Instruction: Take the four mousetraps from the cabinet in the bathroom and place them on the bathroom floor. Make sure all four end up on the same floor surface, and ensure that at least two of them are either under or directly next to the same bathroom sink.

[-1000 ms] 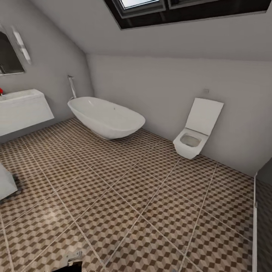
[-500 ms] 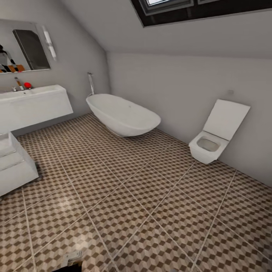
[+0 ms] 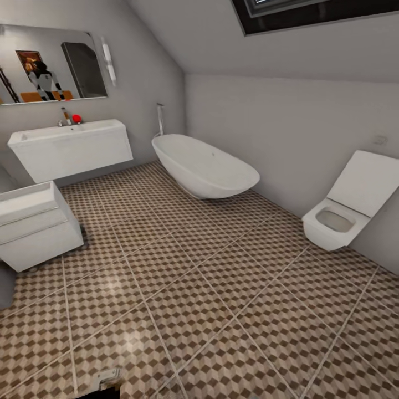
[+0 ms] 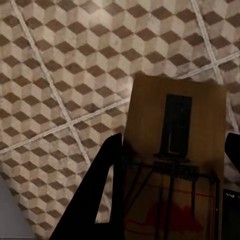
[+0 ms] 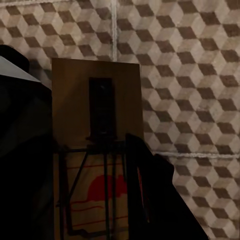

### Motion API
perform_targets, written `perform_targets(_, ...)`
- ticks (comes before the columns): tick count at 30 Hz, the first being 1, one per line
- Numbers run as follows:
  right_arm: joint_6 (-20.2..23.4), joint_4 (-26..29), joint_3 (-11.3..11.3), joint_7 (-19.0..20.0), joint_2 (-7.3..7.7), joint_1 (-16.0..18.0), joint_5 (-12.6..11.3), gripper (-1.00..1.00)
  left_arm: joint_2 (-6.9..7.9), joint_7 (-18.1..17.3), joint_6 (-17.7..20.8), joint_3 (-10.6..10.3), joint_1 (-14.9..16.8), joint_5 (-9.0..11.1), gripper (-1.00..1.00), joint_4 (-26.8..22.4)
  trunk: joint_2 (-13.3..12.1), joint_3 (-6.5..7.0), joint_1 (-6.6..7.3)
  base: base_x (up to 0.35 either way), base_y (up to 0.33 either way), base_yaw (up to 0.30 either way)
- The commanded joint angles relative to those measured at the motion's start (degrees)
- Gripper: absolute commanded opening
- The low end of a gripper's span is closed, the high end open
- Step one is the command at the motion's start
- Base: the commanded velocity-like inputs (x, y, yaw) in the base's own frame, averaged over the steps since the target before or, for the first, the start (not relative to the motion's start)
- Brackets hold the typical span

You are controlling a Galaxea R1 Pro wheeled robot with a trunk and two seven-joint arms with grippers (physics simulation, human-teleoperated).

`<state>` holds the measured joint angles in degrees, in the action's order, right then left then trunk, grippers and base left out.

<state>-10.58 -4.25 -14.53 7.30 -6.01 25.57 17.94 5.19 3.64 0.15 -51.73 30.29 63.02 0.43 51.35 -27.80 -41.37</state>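
Head view evenly lit, soft; pale sheen on the cube-patterned brown-beige tiled floor [image 3: 183, 310] near the white cube-shaped unit [image 3: 36, 227]. Wrist views dim, slightly blurred, black gripper fingers [image 4: 95, 200] in shadow.

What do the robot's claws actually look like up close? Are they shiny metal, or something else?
Not shiny: they look matte black. In the left wrist view, the left claw has flat, blade-like black fingers that taper to a point. The right claw has similar dark, angular fingers with straight edges. No cables are visible on them here, but there is some white lettering on the left claw.
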Motion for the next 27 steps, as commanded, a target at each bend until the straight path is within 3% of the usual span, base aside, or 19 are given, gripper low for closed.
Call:
perform_targets(1,-0.4,-0.2,-0.2,0.0,0.00,0.1,0.0,-1.00,-0.01,0.3,0.0,-0.5,0.0,0.3,-1.00,0.0,0.0,-0.09,0.00,0.000,0.000,0.276)
perform_targets(27,-0.4,-0.2,-0.2,0.0,0.03,0.1,0.1,-1.00,-0.01,0.2,0.0,-0.5,0.0,0.3,-1.00,0.0,0.0,-0.97,0.00,0.000,0.000,0.281)
